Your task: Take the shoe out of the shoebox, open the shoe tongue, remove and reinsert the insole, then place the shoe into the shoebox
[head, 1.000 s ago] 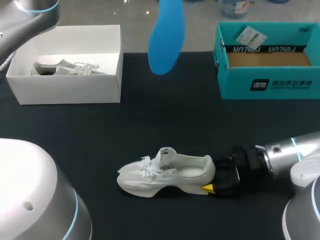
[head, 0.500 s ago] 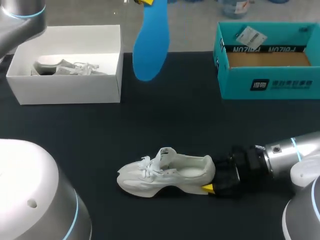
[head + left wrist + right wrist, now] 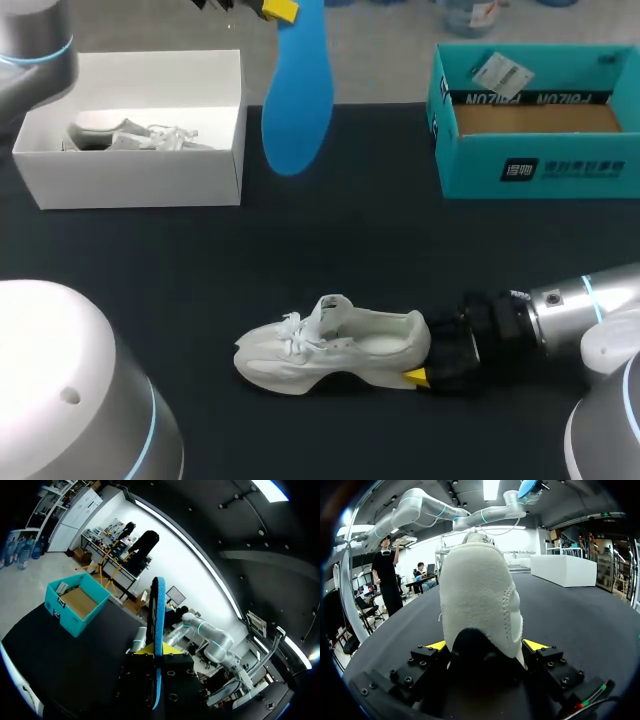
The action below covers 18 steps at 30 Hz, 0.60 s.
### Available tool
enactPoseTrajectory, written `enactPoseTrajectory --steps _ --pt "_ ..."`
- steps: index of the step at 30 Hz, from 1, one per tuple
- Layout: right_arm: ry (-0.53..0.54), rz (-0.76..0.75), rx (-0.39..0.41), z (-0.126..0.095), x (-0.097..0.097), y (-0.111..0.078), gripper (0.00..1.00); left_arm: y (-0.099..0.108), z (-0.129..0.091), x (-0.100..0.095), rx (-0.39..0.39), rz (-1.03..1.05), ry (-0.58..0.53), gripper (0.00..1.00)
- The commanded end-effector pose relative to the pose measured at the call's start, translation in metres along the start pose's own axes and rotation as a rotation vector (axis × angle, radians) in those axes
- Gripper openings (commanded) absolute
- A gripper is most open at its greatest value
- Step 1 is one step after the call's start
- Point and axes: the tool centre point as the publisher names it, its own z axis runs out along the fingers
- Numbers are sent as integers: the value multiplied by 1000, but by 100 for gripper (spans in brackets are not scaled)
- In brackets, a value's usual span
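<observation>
A blue insole (image 3: 296,95) hangs toe-down high over the table's far edge, with my left gripper (image 3: 274,8) shut on its upper end. In the left wrist view the insole (image 3: 159,611) stands edge-on between the yellow tips of that gripper (image 3: 157,651). The white shoe (image 3: 335,345) lies upright on the black table, toe to the left, tongue lifted. My right gripper (image 3: 428,366) is shut on its heel. In the right wrist view the heel (image 3: 481,600) fills the gap between that gripper's (image 3: 487,647) two yellow tips.
An open white shoebox (image 3: 130,178) at the far left holds another white shoe (image 3: 130,135). An open teal box (image 3: 540,170) stands at the far right. Black tabletop (image 3: 330,240) lies between the boxes and the shoe.
My left gripper has carried the blue insole to the left and a little lower; its yellow tip now shows at the head view's top. The shoe and right arm have not moved.
</observation>
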Motion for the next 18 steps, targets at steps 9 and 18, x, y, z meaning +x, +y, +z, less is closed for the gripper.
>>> enactPoseTrajectory --steps 9,18 --pt "-1 1 4 2 1 -2 100 7 3 6 55 -21 -17 0" --pt "-53 -92 38 -26 0 21 100 7 3 6 55 -21 -17 0"
